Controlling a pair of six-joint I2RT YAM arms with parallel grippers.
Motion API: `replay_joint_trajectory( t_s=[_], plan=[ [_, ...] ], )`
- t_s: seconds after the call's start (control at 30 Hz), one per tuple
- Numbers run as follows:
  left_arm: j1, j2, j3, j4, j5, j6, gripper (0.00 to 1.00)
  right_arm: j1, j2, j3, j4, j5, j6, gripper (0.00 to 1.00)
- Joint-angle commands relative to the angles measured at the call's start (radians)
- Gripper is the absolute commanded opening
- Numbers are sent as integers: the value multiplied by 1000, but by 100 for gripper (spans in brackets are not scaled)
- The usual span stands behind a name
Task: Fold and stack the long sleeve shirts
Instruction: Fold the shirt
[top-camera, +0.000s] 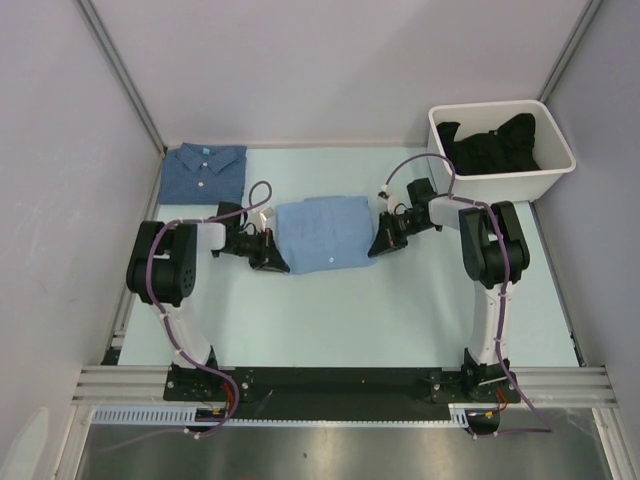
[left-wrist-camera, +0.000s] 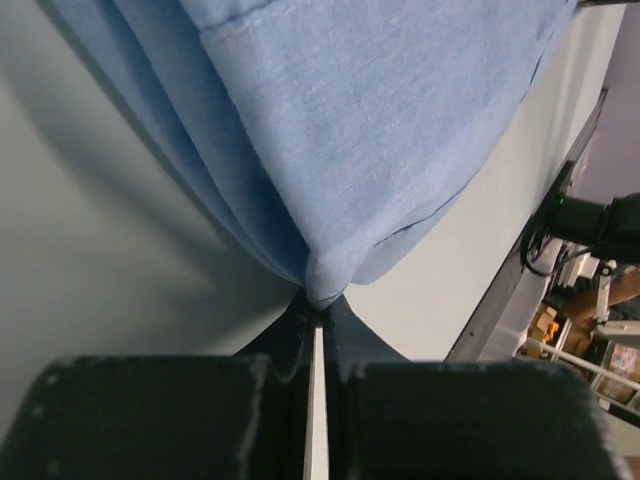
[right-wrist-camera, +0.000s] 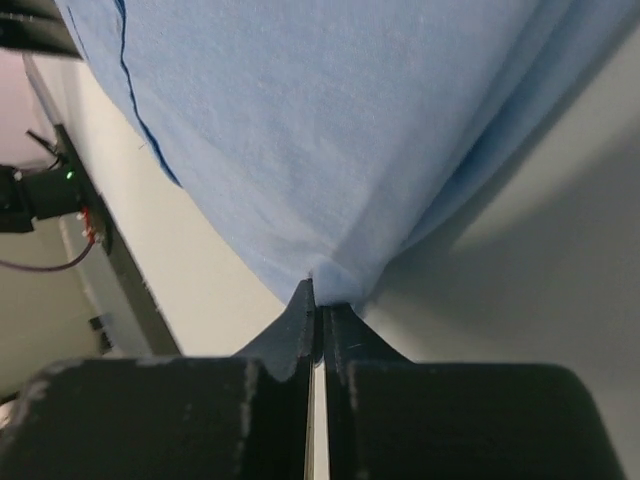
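Note:
A light sky-blue long sleeve shirt (top-camera: 325, 232) lies folded in the middle of the table, between the two arms. My left gripper (top-camera: 272, 262) is shut on the shirt's near left corner; in the left wrist view the cloth (left-wrist-camera: 330, 150) bunches into the pinched fingertips (left-wrist-camera: 322, 300). My right gripper (top-camera: 381, 247) is shut on the shirt's near right corner, and in the right wrist view the cloth (right-wrist-camera: 320, 140) puckers at the fingertips (right-wrist-camera: 322, 298). A darker denim-blue shirt (top-camera: 205, 173), folded with collar and pale buttons up, lies at the far left corner.
A white bin (top-camera: 502, 150) holding dark clothes stands at the far right, just behind the right arm. Grey walls close the table on the left, back and right. A metal rail (top-camera: 340, 385) runs along the near edge.

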Motion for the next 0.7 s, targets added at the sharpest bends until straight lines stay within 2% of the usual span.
replay_joint_trajectory(
  t_s=[0.0,0.1,0.13,0.17,0.2,0.27,0.3,0.33,0.37,0.43,0.47,0.5,0.57,0.6,0.67],
  plan=[
    [3,-79,-25,-187,-33,129,0,47,-109,-62,-192,-42,40,0],
    [33,-66,-8,-277,-63,193,0,51,-134,-98,-195,-23,55,0],
    [56,-60,5,-294,-67,203,3,50,-131,-99,-197,2,52,5],
    [69,-57,13,-320,-82,221,9,45,-126,-90,-198,13,43,14],
    [88,-56,24,-336,-86,235,23,36,-122,-81,-210,22,33,20],
    [98,-70,56,-369,-96,279,36,4,-116,-40,-236,60,-3,33],
    [139,-89,64,-376,-86,296,39,-10,-116,-20,-282,71,-23,39],
    [150,-131,78,-380,-83,322,42,-40,-120,3,-311,83,-49,48],
    [159,-162,84,-382,-72,341,48,-53,-122,64,-368,91,-90,50],
    [165,-240,101,-389,-3,382,53,-90,-151,118,-396,70,-109,56],
    [162,-262,101,-386,35,381,65,-96,-168,137,-395,44,-104,59],
    [138,-277,104,-386,78,372,69,-98,-186,148,-376,-19,-89,64],
    [96,-303,101,-371,121,333,71,-64,-238,126,-283,-100,-40,68],
    [28,-306,92,-354,155,312,72,-41,-249,79,-235,-136,36,73],
    [-26,-304,70,-236,166,202,73,52,-263,39,-116,-205,103,76]
  ],
)
